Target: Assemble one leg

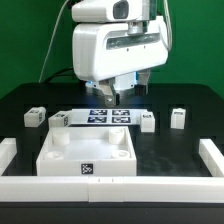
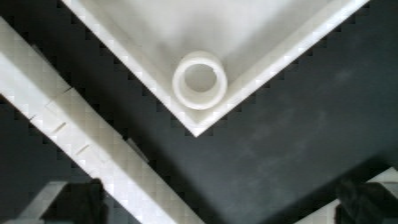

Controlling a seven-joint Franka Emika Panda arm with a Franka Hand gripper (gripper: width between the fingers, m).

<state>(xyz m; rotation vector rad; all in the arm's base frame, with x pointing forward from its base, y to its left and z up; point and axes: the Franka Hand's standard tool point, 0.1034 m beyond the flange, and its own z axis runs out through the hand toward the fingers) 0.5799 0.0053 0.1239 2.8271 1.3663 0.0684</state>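
Four small white legs with marker tags stand on the black table in the exterior view: two at the left [image 1: 35,117] [image 1: 58,121] and two at the right [image 1: 147,122] [image 1: 178,118]. My gripper [image 1: 104,96] hangs near the white tray's front right corner, apart from every leg. In the wrist view my gripper [image 2: 214,207] is open and empty, with its dark fingers [image 2: 64,205] at the picture's edges. No leg shows in the wrist view.
The large white square tray-like piece [image 1: 88,152] lies in front of the marker board. One of its corners [image 2: 267,40], with a round hole [image 2: 199,80], shows in the wrist view beside a white bar [image 2: 71,135]. Low white walls [image 1: 212,160] border the table.
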